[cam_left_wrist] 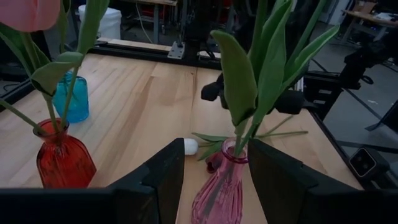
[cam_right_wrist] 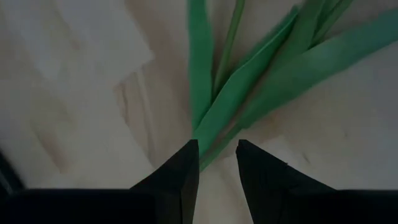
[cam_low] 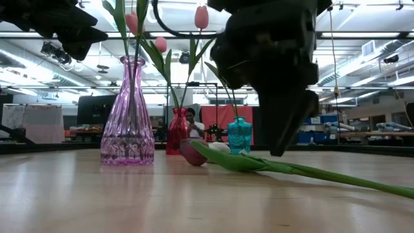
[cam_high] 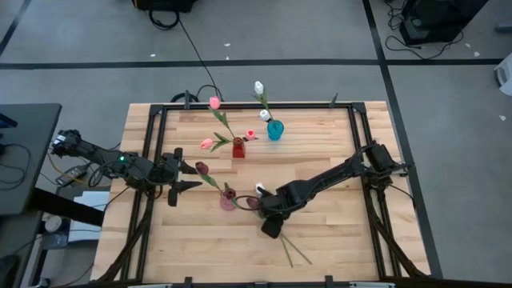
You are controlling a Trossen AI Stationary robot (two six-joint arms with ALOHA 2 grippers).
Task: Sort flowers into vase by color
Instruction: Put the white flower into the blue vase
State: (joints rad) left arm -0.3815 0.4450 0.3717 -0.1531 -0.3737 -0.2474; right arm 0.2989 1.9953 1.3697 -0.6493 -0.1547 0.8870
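Note:
Two tulips lie flat on the table, their stems (cam_high: pixel 292 250) running toward the near edge. One has a white head (cam_high: pixel 261 190), the other a maroon head (cam_low: pixel 193 152). My right gripper (cam_high: pixel 270 228) points down over their stems and leaves (cam_right_wrist: pixel 214 121), open, with a finger on either side just above them. A pink glass vase (cam_high: pixel 228 198) holds two maroon tulips (cam_high: pixel 202 168). A red vase (cam_high: pixel 238 148) holds pink tulips, and a teal vase (cam_high: pixel 274 130) holds white ones. My left gripper (cam_high: pixel 188 170) is open, left of the pink vase (cam_left_wrist: pixel 221 186) and apart from it.
The three vases stand in the table's middle and far half. A black frame rail (cam_high: pixel 240 106) runs along the far edge and down both sides. Bare wood (cam_high: pixel 200 248) lies near the front left. In the low view a person sits in the room far behind the table.

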